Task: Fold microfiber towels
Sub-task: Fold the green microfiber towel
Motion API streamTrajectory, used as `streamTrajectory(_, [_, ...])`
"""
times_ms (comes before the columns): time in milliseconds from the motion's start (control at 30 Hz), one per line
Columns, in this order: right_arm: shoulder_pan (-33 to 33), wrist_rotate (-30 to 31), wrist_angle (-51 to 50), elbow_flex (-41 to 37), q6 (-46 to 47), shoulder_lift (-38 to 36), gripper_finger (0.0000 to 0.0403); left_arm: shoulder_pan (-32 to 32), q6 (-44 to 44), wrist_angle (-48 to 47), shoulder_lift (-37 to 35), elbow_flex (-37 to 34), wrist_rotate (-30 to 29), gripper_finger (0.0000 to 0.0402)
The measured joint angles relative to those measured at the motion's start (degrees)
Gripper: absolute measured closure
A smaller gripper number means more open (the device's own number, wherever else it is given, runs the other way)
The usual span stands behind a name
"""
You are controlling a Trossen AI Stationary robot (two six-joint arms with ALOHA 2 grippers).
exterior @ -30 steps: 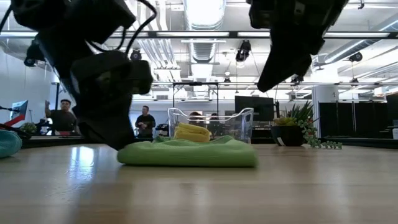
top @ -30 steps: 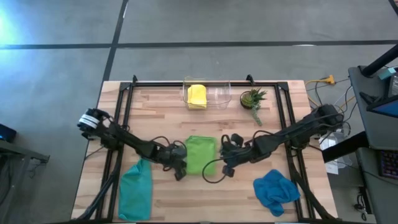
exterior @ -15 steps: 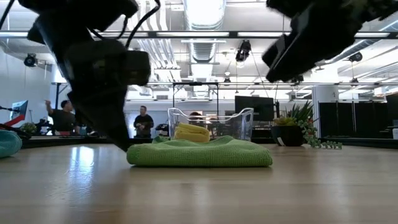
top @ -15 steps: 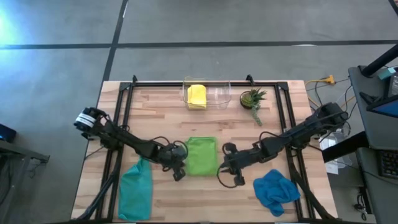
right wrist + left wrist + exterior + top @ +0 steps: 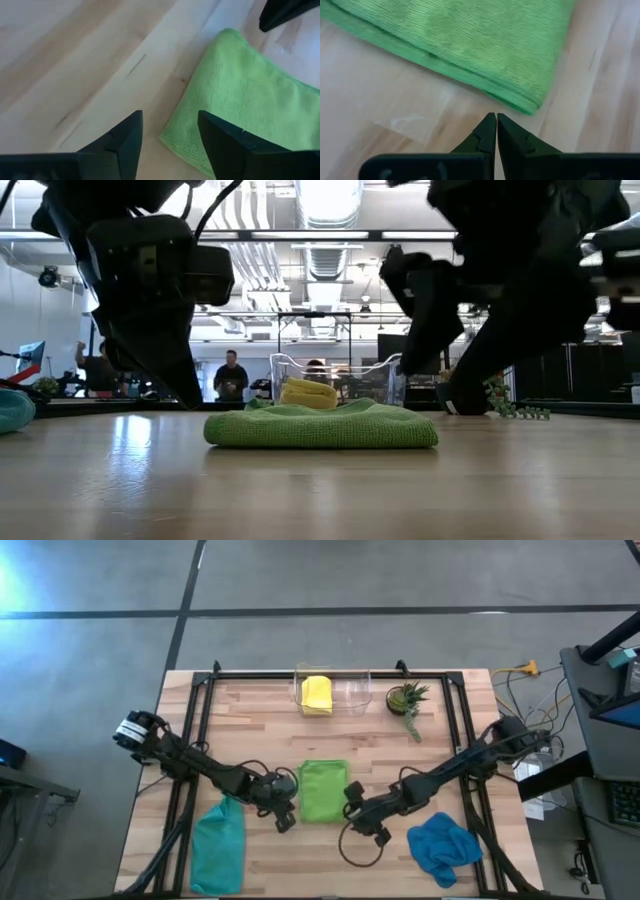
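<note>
The bench (image 5: 250,710) carries the folded lime green towel (image 5: 322,790) at its middle. Left gripper (image 5: 283,821), jaws clenched on nothing, sits at its near-left corner; right gripper (image 5: 352,802), jaws released, at its near-right corner.

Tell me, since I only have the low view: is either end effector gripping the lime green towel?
Observer: No. The left wrist view shows the left end effector shut just off a corner of the lime green towel, holding nothing.
Operator: And the right one?
Observer: The right end effector is open, with another towel corner showing between its fingers.
Operator: Anything left unfolded?
Observer: The high view shows a crumpled blue towel at the table's front right.
</note>
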Motion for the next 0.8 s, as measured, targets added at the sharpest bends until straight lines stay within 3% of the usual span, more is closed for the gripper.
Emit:
streamTrajectory(300, [-0.2, 0.2, -5.1, 3.0, 3.4, 5.9, 0.0246, -1.4, -2.6, -0.4, 0.0, 0.0, 0.1, 0.0402])
streamTrajectory(800, [-2.5, -1.2, -6.4, 2.9, 12.2, 6.6, 0.0262, -1.9, -4.1, -0.4, 0.0, 0.0, -0.3, 0.0402])
